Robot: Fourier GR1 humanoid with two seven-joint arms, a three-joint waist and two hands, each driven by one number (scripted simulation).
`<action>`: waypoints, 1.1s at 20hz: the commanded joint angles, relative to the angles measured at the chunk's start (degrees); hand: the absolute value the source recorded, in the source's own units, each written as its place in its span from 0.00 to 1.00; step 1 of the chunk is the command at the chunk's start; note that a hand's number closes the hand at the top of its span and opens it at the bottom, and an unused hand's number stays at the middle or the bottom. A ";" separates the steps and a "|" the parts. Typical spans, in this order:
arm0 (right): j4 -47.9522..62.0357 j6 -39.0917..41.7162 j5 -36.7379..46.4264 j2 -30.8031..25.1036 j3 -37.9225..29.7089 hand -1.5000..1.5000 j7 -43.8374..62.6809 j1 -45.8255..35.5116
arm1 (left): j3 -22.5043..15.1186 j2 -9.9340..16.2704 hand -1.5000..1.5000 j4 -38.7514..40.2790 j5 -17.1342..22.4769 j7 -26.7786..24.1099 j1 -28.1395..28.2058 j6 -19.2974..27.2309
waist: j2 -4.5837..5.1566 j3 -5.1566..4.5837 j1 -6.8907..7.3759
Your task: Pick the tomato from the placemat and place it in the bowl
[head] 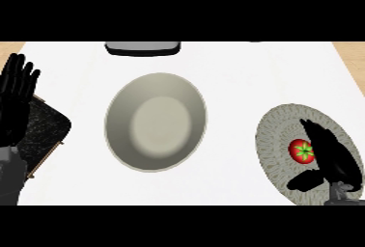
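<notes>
At the left edge we see the left hand point(17, 99) resting open, fingers straight up. The bowl point(121, 108) sits mid-tabletop point(235, 72) with nothing in it. On the round placemat point(274, 130) lies the tomato point(302, 151); the right hand point(329, 157) is beside it, fingers straight and parted from the thumb, holding nothing.

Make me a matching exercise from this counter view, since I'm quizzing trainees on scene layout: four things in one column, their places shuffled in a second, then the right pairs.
Things:
1. tomato
2. bowl
3. left hand
4. right hand

Places:
A. middle of the counter, nothing in it
B. left edge, open, fingers up, resting
C. on the round placemat at right
D. over the placemat, open, just right of the tomato

Pairs: 1-C, 2-A, 3-B, 4-D
</notes>
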 commanded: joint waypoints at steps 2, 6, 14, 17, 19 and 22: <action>7.53 -2.21 3.00 1.23 0.30 0.00 -1.22 -3.79 | 0.27 -0.08 0.50 -0.88 -1.26 0.41 -0.18 -0.53 | 0.18 0.25 0.12; 6.45 -9.92 3.22 -0.94 -1.50 1.00 -10.22 0.05 | 0.96 -0.86 0.50 -2.85 -0.17 0.31 2.79 -1.23 | 0.15 0.26 0.07; 4.23 -5.92 4.14 -1.87 -2.91 1.00 -8.78 -5.23 | 1.33 -2.09 0.50 1.28 -1.60 -1.69 0.29 -1.24 | 0.19 0.23 -0.06; 9.05 -1.65 0.65 -9.75 -4.85 1.00 -19.38 -6.53 | 1.51 -0.52 0.50 0.32 -0.76 0.59 -1.19 -2.29 | 0.28 0.25 0.18; 15.77 2.96 -0.90 -16.51 -5.19 1.00 -27.22 -11.95 | -0.05 -1.96 0.50 -0.38 -1.46 -0.12 -0.99 -1.78 | 0.75 0.33 1.89; 22.17 5.40 -1.06 -22.32 -3.50 1.00 -37.98 -15.85 | -2.01 -4.08 0.50 -1.49 -2.42 0.35 -1.18 -0.48 | 0.98 0.42 2.96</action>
